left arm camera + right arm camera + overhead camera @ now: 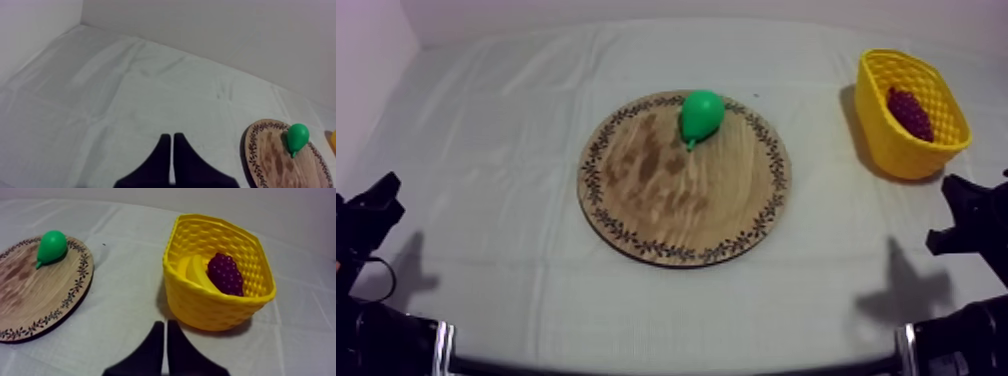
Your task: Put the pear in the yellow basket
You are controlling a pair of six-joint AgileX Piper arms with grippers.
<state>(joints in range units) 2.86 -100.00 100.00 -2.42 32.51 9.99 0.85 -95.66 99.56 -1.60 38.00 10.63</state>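
pear on the board, both claws closed on nothing

pear (701, 115) lies on its side near the far edge of the wooden board (676, 205), stem end toward the board's middle. you have the yellow basket (888, 148) well apart at the right, with a bunch of grapes (910, 112) and a banana (196, 270) inside. your left gripper (172, 137) has its fingers pressed together over bare cloth (100, 100). your right gripper (165, 324) is the same, near the basket's wall.

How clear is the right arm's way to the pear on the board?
Likely yes. The pear lies alone on the wooden board, near its far rim, nothing over or beside it. The yellow basket stands apart from the board. The right gripper is shut, so it must open first.
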